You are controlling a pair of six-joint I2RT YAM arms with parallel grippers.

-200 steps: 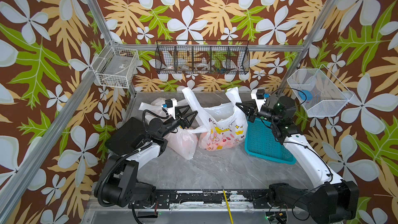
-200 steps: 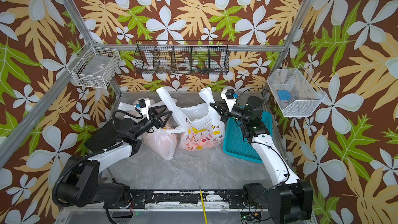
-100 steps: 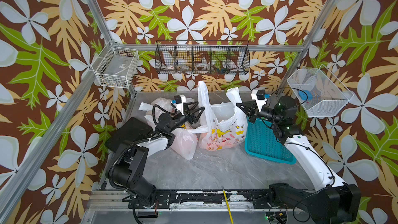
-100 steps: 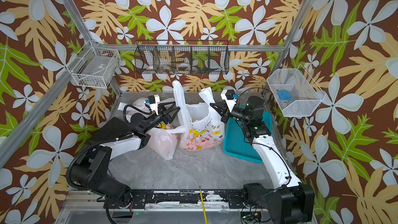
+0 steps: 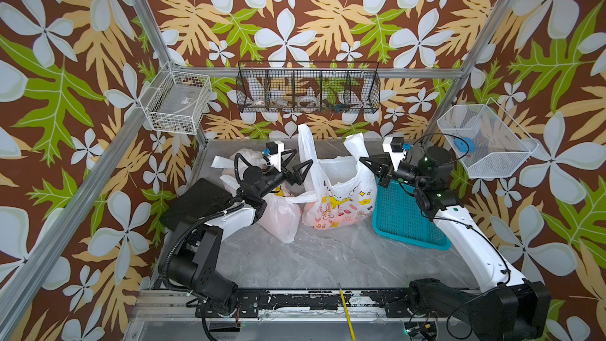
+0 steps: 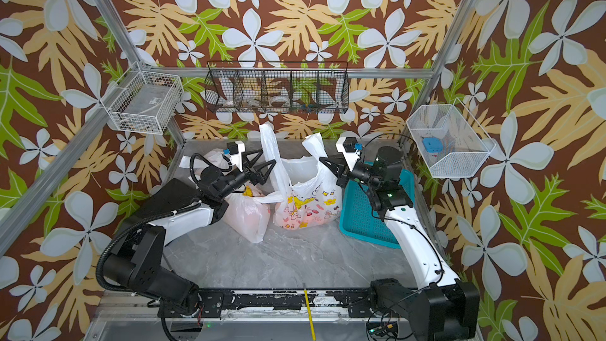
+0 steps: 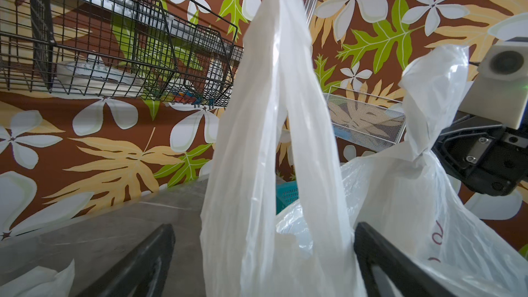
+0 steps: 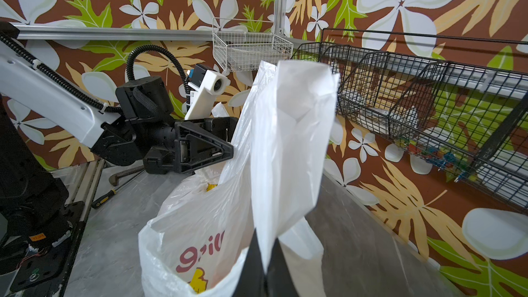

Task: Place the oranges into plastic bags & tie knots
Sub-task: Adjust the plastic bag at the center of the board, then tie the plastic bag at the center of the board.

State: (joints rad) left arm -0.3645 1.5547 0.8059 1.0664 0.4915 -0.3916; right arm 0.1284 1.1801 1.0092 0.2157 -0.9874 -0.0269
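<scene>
The cartoon-printed plastic bag (image 5: 337, 198) (image 6: 308, 201) stands mid-table, mouth open, both handles upright. An orange glow from the oranges (image 5: 319, 221) shows through its lower wall. My left gripper (image 5: 301, 159) (image 6: 267, 157) (image 7: 263, 252) is open, jaws either side of the left handle (image 7: 271, 138) without touching it. My right gripper (image 5: 364, 160) (image 6: 323, 160) (image 8: 265, 261) is shut on the right handle (image 8: 291, 138). Two closed bags lie left: a pinkish one (image 5: 282, 218) and a rear one (image 5: 242, 159) with a flat strip end (image 5: 219, 162). Their knots are hidden by my left arm.
A teal perforated basket (image 5: 403, 218) sits right of the bag, under my right arm. A black wire rack (image 5: 308, 90) hangs on the back wall, with white wire baskets at left (image 5: 177, 103) and right (image 5: 485, 139). A yellow stick (image 5: 346, 313) lies across the front rail.
My left gripper moved right toward the middle bag and its jaws spread wider. The left handle went from slanting to upright. The right gripper stayed shut on its handle.
</scene>
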